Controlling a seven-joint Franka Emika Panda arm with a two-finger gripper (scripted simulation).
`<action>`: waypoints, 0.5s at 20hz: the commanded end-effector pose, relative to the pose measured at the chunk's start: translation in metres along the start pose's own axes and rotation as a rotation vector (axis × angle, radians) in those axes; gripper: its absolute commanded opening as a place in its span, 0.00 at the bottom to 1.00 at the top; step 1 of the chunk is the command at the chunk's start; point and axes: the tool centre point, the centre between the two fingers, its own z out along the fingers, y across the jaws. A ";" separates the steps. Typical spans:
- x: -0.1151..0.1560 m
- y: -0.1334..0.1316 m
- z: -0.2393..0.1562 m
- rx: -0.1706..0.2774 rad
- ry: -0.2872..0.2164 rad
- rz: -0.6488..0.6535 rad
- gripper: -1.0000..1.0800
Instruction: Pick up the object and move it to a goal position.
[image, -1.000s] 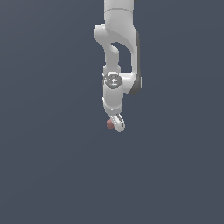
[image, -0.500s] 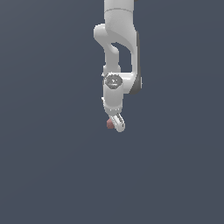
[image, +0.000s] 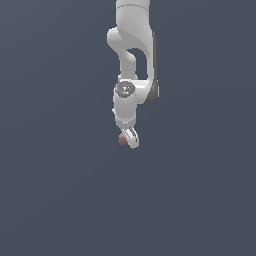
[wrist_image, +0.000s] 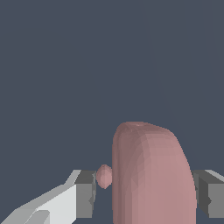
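The object (image: 122, 139) is a small rounded reddish-pink lump at the tip of the white arm in the exterior view. My gripper (image: 128, 140) points down and is shut on it. In the wrist view the object (wrist_image: 151, 175) fills the space between the two grey finger pads (wrist_image: 85, 194). A small bump on its side touches one pad and its other side meets the opposite pad. The object's lower part runs out of the wrist view.
Around the arm there is only a plain dark grey-blue ground, with no other objects, edges or markers in either view.
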 end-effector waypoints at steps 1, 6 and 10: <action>0.009 0.010 -0.008 0.001 0.000 0.001 0.00; 0.036 0.043 -0.031 0.001 -0.001 0.001 0.00; 0.063 0.073 -0.054 0.001 -0.002 0.002 0.00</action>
